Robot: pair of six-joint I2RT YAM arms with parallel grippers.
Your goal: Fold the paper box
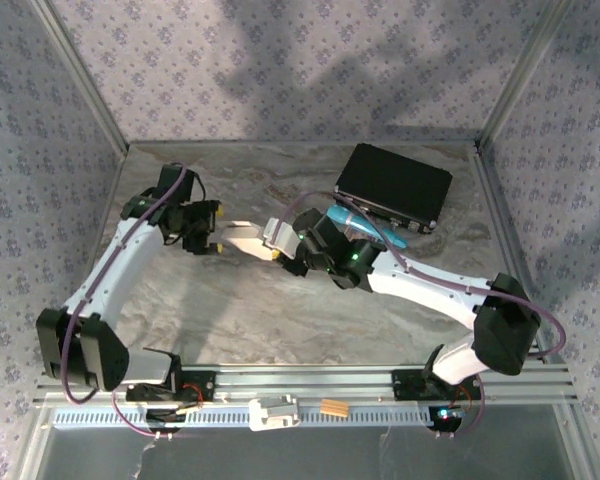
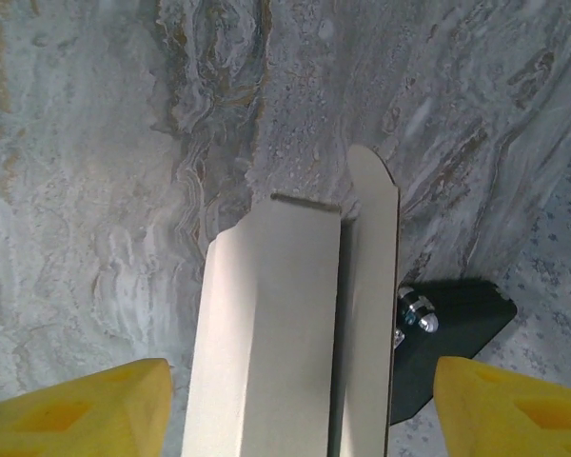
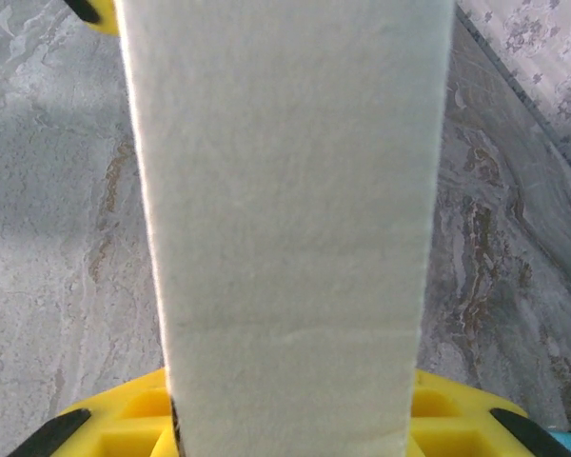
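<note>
Paper box [image 1: 245,238]. Thin white card, partly folded into a long flat strip. From the left wrist: one creased panel with a rounded tab alongside. Carried clear of the marbled table [image 1: 240,310], mid-workspace, between the two grippers. Nothing inside; not yet a closed shape.

Right gripper [image 1: 280,246]. Clamped on one end of the paper box, card running out over its lower yellow finger [image 3: 114,428].

Left gripper [image 2: 305,419]. Jaws apart, yellow fingers [image 2: 76,409] either side of the other end, with a clear gap at the right-hand one. Gripping nothing.

Step in hand, by judgement: mid-fold, one end held, the other awaiting a hold. Next move likely calls for closing the left jaws squarely on a panel or the tab, then bending along the crease against the right-hand hold without crushing the thin card.

Black case [image 1: 393,187]. Far right of table, well apart from the box, apparently shut; contents not visible.
</note>
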